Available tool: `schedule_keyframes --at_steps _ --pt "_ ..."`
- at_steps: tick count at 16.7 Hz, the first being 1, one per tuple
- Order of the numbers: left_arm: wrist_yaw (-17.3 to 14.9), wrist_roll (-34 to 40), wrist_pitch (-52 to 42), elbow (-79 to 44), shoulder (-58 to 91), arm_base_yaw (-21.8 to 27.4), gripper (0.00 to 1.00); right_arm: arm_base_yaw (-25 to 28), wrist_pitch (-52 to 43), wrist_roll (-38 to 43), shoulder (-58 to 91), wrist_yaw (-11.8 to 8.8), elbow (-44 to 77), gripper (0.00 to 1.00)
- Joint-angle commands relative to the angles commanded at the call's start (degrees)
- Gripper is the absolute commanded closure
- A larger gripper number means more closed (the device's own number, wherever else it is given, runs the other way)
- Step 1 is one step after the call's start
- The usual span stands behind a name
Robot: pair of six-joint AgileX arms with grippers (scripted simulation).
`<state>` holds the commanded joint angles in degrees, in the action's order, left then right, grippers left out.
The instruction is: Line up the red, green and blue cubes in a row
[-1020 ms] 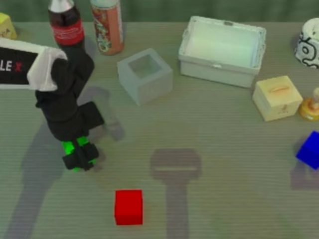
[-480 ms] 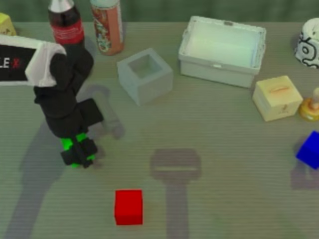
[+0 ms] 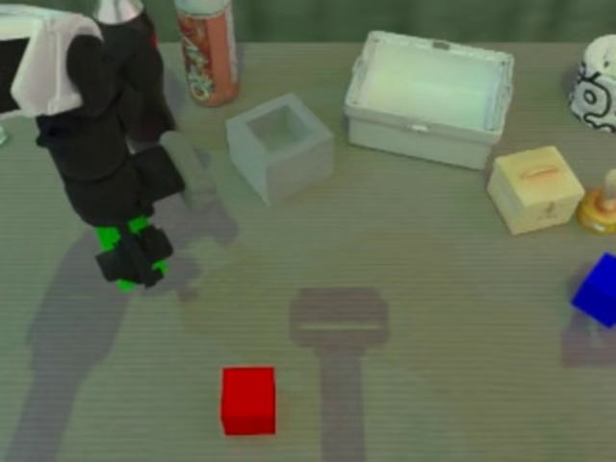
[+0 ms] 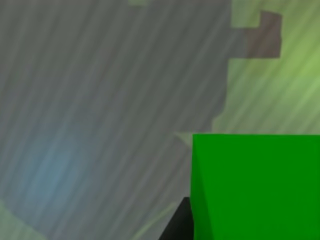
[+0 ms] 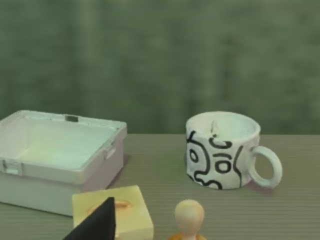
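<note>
Top view: left tool [image 3: 133, 258] gripping green cube [image 3: 111, 236]

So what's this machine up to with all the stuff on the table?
The left arm's gripper is closed on the green cube, on the table's left side. The red cube sits on the table near the front, and the blue cube is far off at the right edge, so the three are not in a row yet. The right arm is out of the top view; its wrist camera looks over a white tray and a patterned mug.
</note>
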<state>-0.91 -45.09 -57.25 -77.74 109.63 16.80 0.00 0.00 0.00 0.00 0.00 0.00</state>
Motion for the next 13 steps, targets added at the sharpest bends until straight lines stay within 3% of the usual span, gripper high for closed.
schedule_keyframes --at_steps 4,7,13 --pt "0.0 -0.1 0.1 0.1 0.2 0.4 1.00 0.0 0.0 0.0 0.0 0.0 0.0 0.00" --pt "0.0 0.9 -0.6 -0.9 0.6 4.3 1.00 0.0 0.0 0.0 0.0 0.0 0.0 0.00" --pt "0.2 5.4 -3.3 -3.9 1.0 24.6 1.00 0.0 0.0 0.0 0.0 0.0 0.0 0.00"
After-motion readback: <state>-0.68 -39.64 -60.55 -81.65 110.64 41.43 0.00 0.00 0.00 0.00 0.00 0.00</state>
